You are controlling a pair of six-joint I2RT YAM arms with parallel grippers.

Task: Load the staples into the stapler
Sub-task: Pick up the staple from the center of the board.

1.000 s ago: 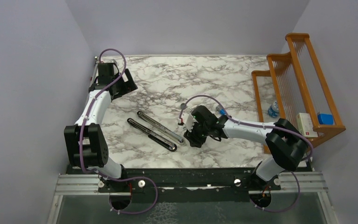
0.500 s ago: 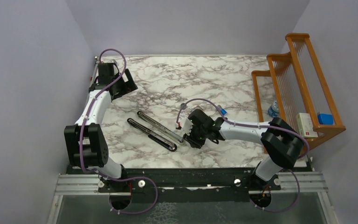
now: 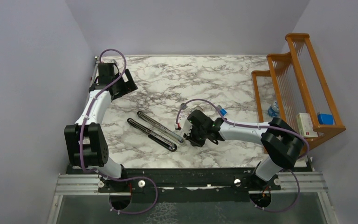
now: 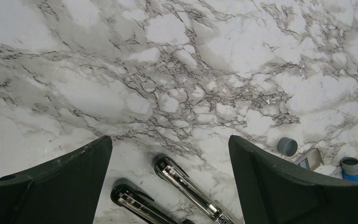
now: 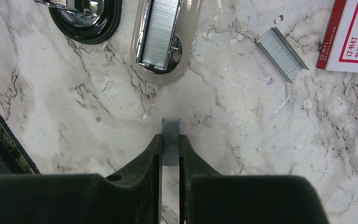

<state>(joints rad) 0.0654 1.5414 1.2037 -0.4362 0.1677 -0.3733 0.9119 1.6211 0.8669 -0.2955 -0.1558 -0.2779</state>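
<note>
Clamping one of three staple strips, right gripper; one loose, one in the stapler; left gripper wide, empty.

This looks like a robot laboratory, a small test cell rather than a home or an office. The left arm and the right arm are bolted to a metal rail at the near edge of a marble-patterned surface. Plain lilac walls close it on three sides, and purple cables run along the arms.
</note>
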